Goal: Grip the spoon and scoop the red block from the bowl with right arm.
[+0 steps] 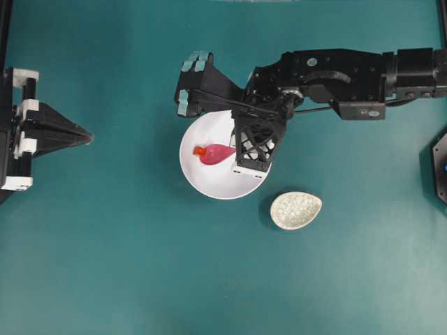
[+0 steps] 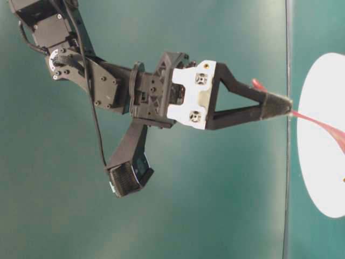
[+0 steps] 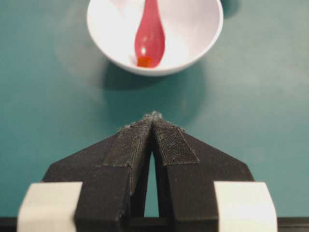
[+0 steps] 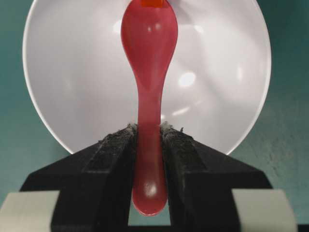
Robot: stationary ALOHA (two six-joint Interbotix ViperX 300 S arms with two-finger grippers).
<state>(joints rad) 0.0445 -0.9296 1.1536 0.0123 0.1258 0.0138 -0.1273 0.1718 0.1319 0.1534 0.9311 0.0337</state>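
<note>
Your white bowl [image 1: 209,183] holds the tiny red block [image 1: 200,150] at the tip of the glossy pink spoon [image 1: 218,153], whose handle the right gripper [image 4: 148,133] clamps. Your left gripper [image 3: 153,118] sits closed, well apart.

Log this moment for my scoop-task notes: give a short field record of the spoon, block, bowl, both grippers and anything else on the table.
spoon: handle clamped in the right gripper, scoop down inside the bowl
block: in the bowl at the scoop's tip, not yet on the spoon
bowl: white, on the teal table
left gripper: shut, holding nothing, short of the bowl
small dish: speckled, beside the bowl, apart from it
</note>
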